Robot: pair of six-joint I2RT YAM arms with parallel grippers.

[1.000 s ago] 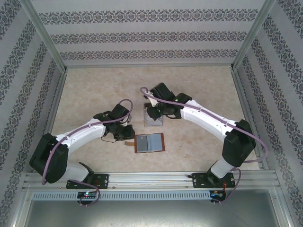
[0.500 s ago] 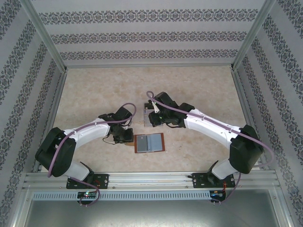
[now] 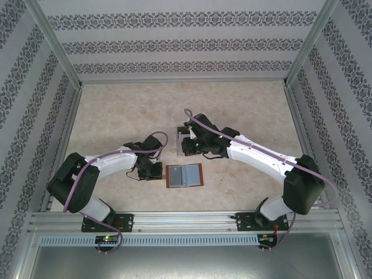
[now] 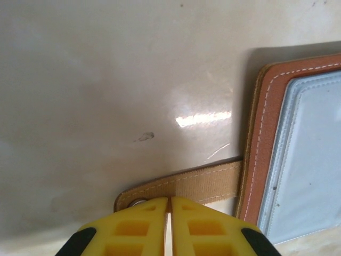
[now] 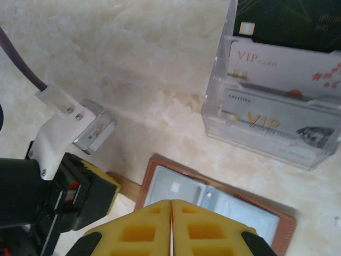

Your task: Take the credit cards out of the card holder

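The card holder lies open and flat on the table, reddish-brown rim around grey-blue pockets. Its brown strap tab sticks out to the left. My left gripper is almost shut, and its yellow tips rest on the end of that tab. My right gripper hovers shut beyond the holder's far edge, nothing between its fingers. The credit cards stand in a clear plastic box: a pale VIP card, a dark card behind it, another pale one in front.
Patterned walls and metal rails enclose the beige table. The clear box stands just beyond the holder, partly under the right arm. The left gripper's body sits close to the holder's left side. Open tabletop lies to the far left and far right.
My left gripper has moved nearer and down onto the strap tab. The right arm has swung its elbow out and the right gripper has shifted slightly nearer, by the clear box.
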